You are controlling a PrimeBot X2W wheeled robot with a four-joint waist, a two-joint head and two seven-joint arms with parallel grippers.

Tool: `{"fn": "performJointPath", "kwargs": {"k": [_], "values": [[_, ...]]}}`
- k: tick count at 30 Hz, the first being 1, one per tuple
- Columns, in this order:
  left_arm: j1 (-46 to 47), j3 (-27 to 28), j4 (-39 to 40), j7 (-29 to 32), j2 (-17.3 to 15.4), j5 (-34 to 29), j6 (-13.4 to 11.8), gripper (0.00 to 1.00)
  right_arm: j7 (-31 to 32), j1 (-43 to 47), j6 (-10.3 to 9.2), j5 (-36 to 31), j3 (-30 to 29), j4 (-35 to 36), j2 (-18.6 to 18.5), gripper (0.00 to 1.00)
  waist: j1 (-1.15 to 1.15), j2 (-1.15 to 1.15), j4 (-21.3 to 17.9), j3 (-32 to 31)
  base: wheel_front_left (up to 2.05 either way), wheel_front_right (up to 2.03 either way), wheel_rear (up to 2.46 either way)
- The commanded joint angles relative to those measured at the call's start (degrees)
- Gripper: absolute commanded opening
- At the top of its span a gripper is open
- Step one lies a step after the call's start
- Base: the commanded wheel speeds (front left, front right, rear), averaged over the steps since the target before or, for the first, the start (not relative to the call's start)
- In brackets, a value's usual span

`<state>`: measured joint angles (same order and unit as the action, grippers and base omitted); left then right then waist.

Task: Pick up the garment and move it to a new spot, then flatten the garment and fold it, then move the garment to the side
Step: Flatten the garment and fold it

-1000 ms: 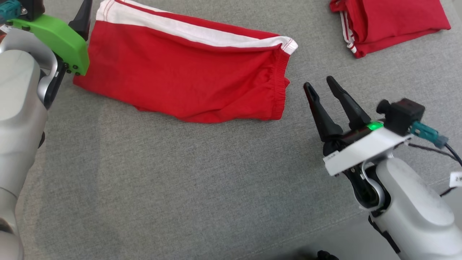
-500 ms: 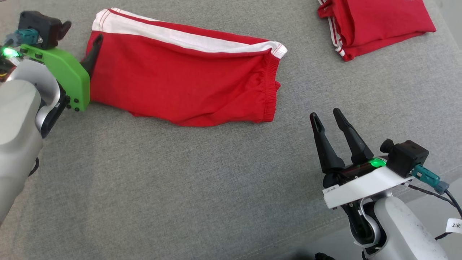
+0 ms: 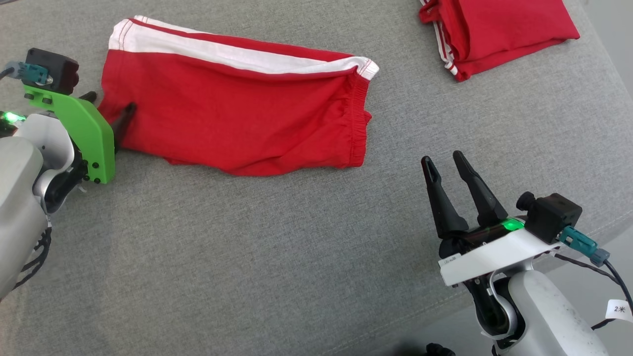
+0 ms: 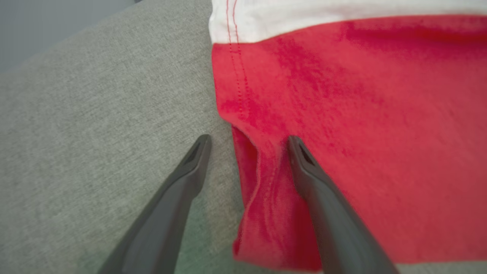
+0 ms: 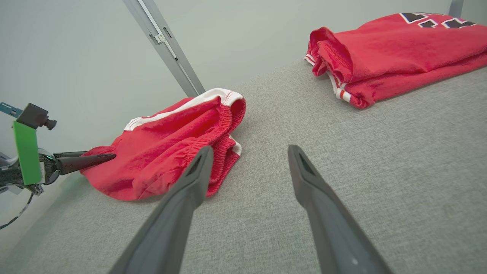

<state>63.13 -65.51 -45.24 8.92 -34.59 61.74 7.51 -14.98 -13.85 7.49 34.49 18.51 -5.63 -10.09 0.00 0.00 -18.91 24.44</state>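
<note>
**Item:** red cotton shorts with a white side band [image 3: 237, 113], lying fairly flat on a grey woven cushion surface [image 3: 247, 257].

**Left gripper** [image 4: 249, 140]: jaws spread, nothing gripped. It straddles the shorts' leg-hem corner, one finger on red cloth, the other on the grey weave just beside the edge.

**Right gripper** [image 3: 441, 158]: jaws spread, empty. It sits well apart from the shorts, off their waistband end.

**Folded red garment with striped trim** [image 3: 494, 29]: well apart from the shorts, past the waistband end.

**Hazards, as judged:**
- Closing here may pinch only the top layer, so the shorts would gape and sag.
- The thin hem may slip free.
- A one-ended lift would drag and bunch the cloth.
</note>
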Motion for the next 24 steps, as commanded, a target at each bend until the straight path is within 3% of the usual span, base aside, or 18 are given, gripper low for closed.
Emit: {"fn": "performJointPath", "kwargs": {"k": [1, 2, 4, 13, 24], "values": [[-1.18, -0.74, 0.19, 0.94, -0.08, 0.99, -0.07, 1.0, -0.27, -0.36, -0.02, 0.09, -0.03, -0.23, 0.06, 1.0, 0.0, 0.0, -0.02, 0.07, 0.0, 0.0, 0.0], [-1.26, -1.23, 0.59, 1.69, -0.06, 1.68, -0.06, 0.95, -0.27, -0.48, -0.02, 0.16, 0.02, -0.29, 0.05, 1.0, 0.0, 0.0, -0.05, 0.09, 0.0, 0.0, 0.0], [-1.16, -1.79, 1.25, 2.43, -0.02, 2.75, -0.05, 0.01, -0.27, -0.53, -0.02, 0.21, -0.01, -0.43, -0.01, 1.0, 0.0, 0.0, -0.01, 0.06, 0.0, 0.0, 0.0], [-0.46, -2.49, 2.41, -0.28, -0.05, 5.79, -0.06, 0.0, -0.27, 0.29, -0.02, 0.74, 0.26, -1.06, -0.42, 1.0, 0.0, 0.0, 1.25, -1.88, 0.0, 0.0, 0.0], [-6.27, -3.02, 5.22, -8.59, 0.22, 9.38, -0.06, 0.0, -0.26, 3.13, -0.02, 1.4, -0.63, -2.92, -0.68, 1.0, 0.0, 0.0, 4.82, -8.13, 0.0, 0.0, 0.0]]}}
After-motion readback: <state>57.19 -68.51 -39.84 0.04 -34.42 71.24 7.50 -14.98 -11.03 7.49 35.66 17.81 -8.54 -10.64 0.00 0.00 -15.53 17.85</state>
